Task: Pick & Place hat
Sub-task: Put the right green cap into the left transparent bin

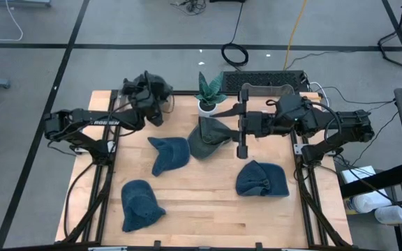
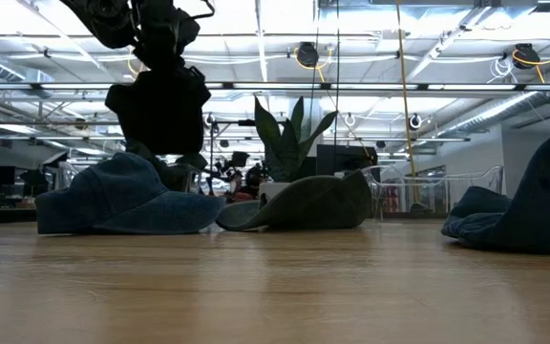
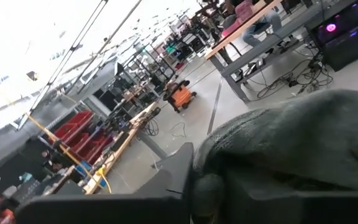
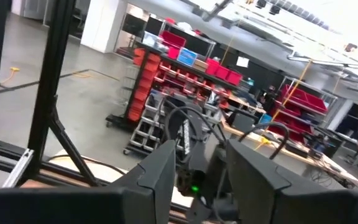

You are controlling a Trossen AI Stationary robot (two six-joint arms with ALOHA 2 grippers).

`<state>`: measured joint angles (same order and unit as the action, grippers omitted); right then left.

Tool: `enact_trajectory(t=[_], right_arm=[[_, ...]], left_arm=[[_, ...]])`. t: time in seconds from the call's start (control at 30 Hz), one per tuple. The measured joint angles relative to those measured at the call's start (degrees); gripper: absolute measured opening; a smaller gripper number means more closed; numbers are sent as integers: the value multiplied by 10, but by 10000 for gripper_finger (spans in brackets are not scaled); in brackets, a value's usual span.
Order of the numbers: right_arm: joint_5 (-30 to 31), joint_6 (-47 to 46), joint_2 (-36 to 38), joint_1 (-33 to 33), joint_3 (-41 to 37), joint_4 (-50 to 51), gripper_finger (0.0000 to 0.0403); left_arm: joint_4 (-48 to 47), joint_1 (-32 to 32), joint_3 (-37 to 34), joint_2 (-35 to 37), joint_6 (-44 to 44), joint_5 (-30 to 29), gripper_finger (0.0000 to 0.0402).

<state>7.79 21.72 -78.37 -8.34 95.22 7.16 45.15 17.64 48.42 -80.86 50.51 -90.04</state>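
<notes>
My left gripper [image 3: 210, 186] is up over the table's far left part [image 1: 152, 97], shut on a grey-green hat [image 3: 291, 143]. In the low view this hat hangs as a dark mass [image 2: 158, 110] above the table. My right gripper [image 4: 197, 155] stands open, high over the middle of the table [image 1: 234, 129], with nothing between its fingers. Lying on the table are a denim-blue cap [image 1: 168, 155], a second grey-green hat [image 1: 208, 137] and two blue hats [image 1: 262, 180] [image 1: 140, 203]. My left gripper has a bulge of the hat's cloth [image 3: 207, 191] pressed against its one visible finger [image 3: 179, 174]. The hat itself hides the other finger. The fingers point about level, and the hat hangs clear of the table.
A potted plant [image 1: 210, 94] stands at the table's far edge, between the two arms. A keyboard [image 1: 271, 80] lies behind it. Bare wood shows along the near edge [image 1: 215, 223], between the two blue hats.
</notes>
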Motion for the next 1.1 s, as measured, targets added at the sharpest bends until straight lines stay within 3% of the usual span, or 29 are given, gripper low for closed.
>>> enact_trajectory(t=[0.2,0.4,0.83,1.1], right_arm=[[-3,-17,0,0,0,0,130],[-3,-36,0,0,0,0,130],[-3,-45,0,0,0,0,130],[-3,-49,0,0,0,0,130]], left_arm=[[-5,-10,0,0,4,0,171],[-6,-11,0,0,-2,0,238],[-11,-20,1,4,-13,0,316],[-181,-50,1,4,-64,40,337]])
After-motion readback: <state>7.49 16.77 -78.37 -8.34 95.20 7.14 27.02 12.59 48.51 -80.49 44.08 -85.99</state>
